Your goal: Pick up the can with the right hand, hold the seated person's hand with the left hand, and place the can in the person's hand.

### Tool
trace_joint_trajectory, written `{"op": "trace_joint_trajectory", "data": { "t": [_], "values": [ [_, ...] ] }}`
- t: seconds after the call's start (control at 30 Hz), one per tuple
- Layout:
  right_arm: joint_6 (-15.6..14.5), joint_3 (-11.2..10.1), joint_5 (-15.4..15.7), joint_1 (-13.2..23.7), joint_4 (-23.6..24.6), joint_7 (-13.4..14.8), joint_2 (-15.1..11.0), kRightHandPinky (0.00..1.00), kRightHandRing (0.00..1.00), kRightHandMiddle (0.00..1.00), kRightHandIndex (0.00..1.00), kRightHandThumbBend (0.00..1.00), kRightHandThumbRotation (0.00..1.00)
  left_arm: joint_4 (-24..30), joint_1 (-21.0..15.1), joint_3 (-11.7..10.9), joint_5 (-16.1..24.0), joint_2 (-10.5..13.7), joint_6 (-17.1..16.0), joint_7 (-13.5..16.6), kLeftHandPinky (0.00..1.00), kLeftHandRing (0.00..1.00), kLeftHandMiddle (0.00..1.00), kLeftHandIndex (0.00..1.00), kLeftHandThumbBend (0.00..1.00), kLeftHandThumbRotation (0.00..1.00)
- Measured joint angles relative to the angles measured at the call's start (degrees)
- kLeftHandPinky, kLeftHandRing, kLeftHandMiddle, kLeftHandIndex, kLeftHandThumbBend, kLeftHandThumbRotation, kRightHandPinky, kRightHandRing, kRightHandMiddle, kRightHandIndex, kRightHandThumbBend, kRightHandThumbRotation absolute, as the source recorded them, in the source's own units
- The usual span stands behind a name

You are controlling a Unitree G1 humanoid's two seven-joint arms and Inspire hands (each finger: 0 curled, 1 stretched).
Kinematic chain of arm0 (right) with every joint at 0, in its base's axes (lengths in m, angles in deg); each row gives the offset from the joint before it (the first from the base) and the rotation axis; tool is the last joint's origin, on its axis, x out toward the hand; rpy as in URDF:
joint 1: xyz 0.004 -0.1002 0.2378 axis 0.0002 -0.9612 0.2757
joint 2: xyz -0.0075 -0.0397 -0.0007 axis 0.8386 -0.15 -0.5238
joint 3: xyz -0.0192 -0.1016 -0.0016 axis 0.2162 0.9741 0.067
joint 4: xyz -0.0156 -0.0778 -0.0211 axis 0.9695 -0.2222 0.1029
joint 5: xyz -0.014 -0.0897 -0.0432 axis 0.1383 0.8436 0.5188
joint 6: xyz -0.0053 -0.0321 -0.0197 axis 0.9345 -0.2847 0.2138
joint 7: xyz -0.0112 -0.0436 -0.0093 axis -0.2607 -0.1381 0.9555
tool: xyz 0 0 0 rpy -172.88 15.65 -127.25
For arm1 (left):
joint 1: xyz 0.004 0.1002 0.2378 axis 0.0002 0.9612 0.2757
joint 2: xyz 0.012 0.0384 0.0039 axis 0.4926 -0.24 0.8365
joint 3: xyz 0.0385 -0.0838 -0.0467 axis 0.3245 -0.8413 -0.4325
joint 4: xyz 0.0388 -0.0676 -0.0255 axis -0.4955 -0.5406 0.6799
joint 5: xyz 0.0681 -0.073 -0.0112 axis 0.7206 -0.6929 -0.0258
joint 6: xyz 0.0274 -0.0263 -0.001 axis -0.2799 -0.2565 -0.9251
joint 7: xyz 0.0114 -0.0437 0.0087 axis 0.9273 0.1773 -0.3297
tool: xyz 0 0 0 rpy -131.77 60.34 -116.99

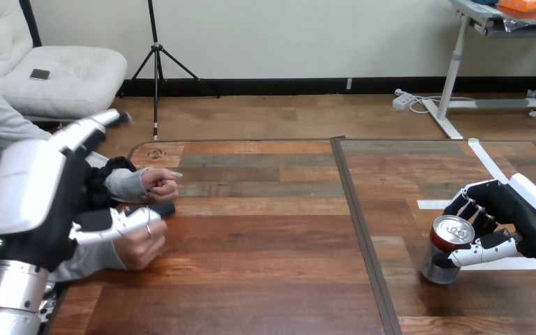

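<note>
A silver can (445, 252) with its top showing stands slightly tilted on the right part of the wooden table (265, 265). My right hand (516, 216) comes in from the right edge, its fingers curled behind the can and its thumb across the front. At the left, my left hand (35, 202) is raised with straight fingers pointing away. Its thumb (134, 218) lies over the person's nearer hand (139, 246), which rests on the table edge. I cannot tell whether the two touch. The person's farther hand (158, 183) is a loose fist just beyond.
A dark seam (363, 230) runs front to back across the table, between the person's hands and the can. White tape strips (488, 162) mark the surface near my right hand. The table's far edge (251, 141) lies beyond.
</note>
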Motion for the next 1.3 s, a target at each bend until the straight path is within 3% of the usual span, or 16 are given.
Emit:
{"op": "trace_joint_trajectory", "data": {
  "t": [0.43, 0.87, 1.3],
  "values": [
    [-0.07, 0.00, 0.00, 0.00, 0.02, 0.06, 0.02, 0.34, 0.37, 0.41, 0.43, 0.77, 0.00, -7.85, -1.98, 4.67, 1.79, 4.65, 0.65, 0.01, 0.68, 0.78, 0.82, 0.81, 1.00, 0.55],
    [-0.06, 0.00, 0.00, 0.00, 0.01, 0.06, 0.01, 0.33, 0.35, 0.40, 0.44, 0.76, 0.00, -13.34, -3.65, 9.18, 2.49, 8.98, 0.58, -0.18, 0.68, 0.77, 0.81, 0.79, 1.00, 0.51],
    [-0.06, 0.00, 0.00, 0.00, 0.01, 0.07, 0.01, 0.33, 0.36, 0.40, 0.43, 0.76, 0.00, -14.23, -4.53, 12.28, 2.03, 12.96, -0.20, -4.44, 0.69, 0.77, 0.80, 0.78, 1.00, 0.50]
  ]
}}
